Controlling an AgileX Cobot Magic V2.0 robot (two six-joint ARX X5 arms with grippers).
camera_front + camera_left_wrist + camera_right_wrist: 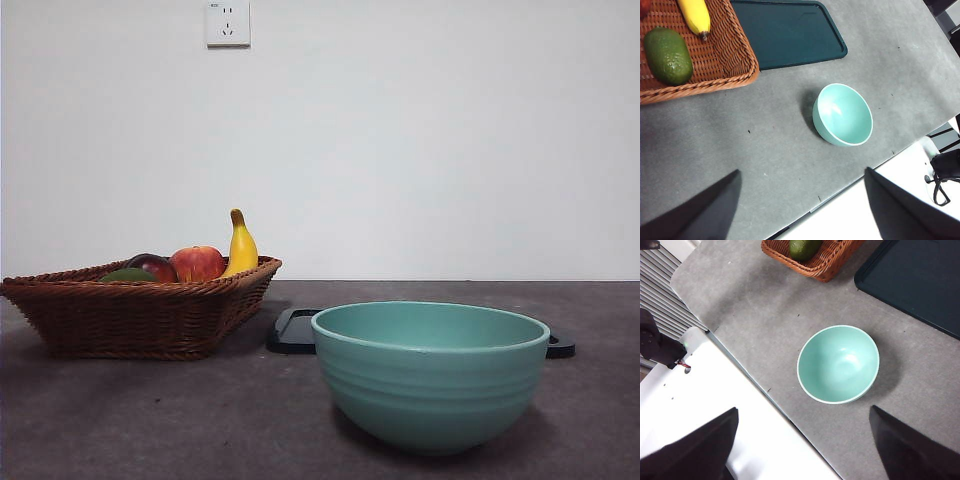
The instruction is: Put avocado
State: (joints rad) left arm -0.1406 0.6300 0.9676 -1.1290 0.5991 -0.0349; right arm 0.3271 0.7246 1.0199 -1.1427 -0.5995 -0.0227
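The dark green avocado (667, 55) lies in the brown wicker basket (725, 65), beside a yellow banana (695, 16). In the front view only its green top (128, 275) shows over the basket rim (130, 300); it also shows in the right wrist view (804, 247). An empty teal bowl (430, 370) stands on the table to the right of the basket, also in the left wrist view (842, 114) and right wrist view (838, 363). My left gripper (802, 210) and right gripper (802, 450) are both open, empty, high above the table near its front edge.
A red apple (198, 263), a dark red-purple fruit (155, 265) and the banana (240, 248) share the basket. A dark flat tray (785, 32) lies behind the bowl. The table's front edge (765, 390) runs close to the bowl. A wall socket (228, 22) is on the wall.
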